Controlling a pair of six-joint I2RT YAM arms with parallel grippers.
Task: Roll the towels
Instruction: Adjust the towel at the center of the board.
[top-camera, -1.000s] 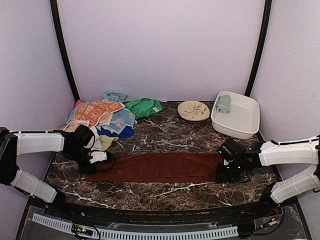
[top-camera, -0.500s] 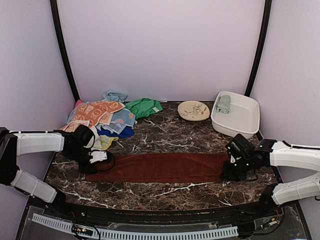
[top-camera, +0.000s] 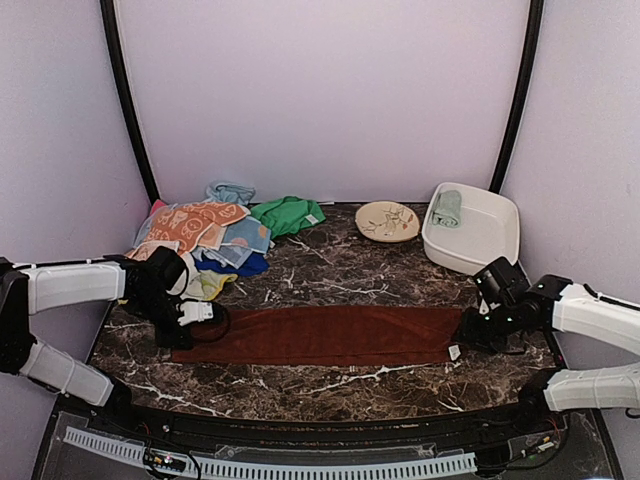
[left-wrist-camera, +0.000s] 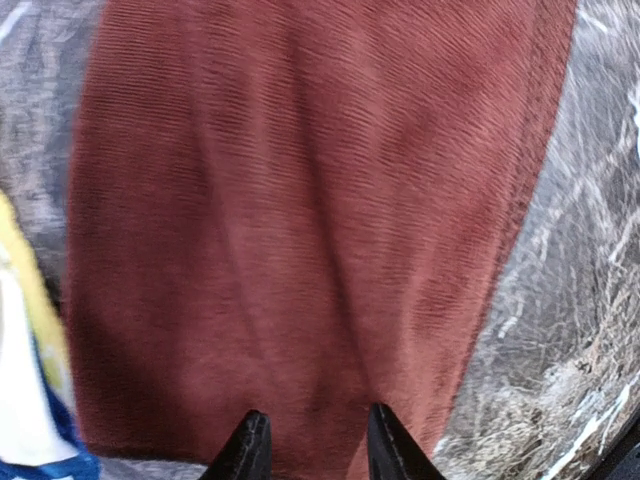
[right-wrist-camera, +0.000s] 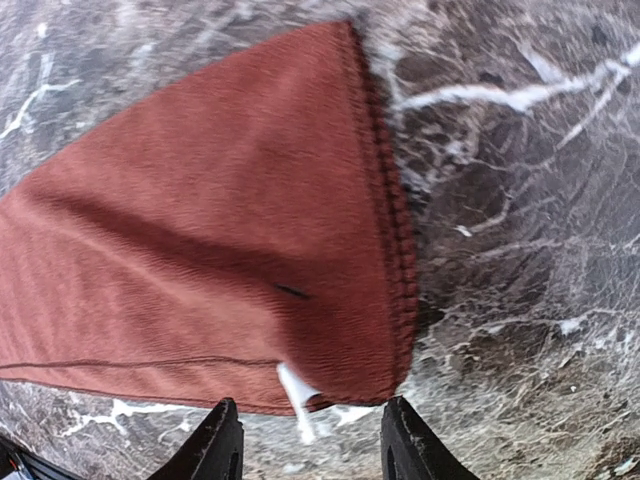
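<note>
1. Dark veined marble tabletop (top-camera: 330, 268), set inside pale lilac walls, shows bare room far of centre and along its near edge.
2. A long dark maroon-brown cloth towel (top-camera: 320, 335) lies flat on it, stretched left to right. It is probably spread out so it can be rolled from one end.
3. A heap of patterned, coloured cloth towels (top-camera: 200, 232) crowds the far left.
4. A white rectangular plastic tub (top-camera: 497, 258) at far right holds a bundled pale mint-green towel (top-camera: 447, 208).
5. The right gripper (right-wrist-camera: 310, 412) stands wide at the towel's right hem, holding nothing.
6. The left gripper (left-wrist-camera: 310, 432) is narrow over the left end. Whether it pinches cloth, I cannot tell.
</note>
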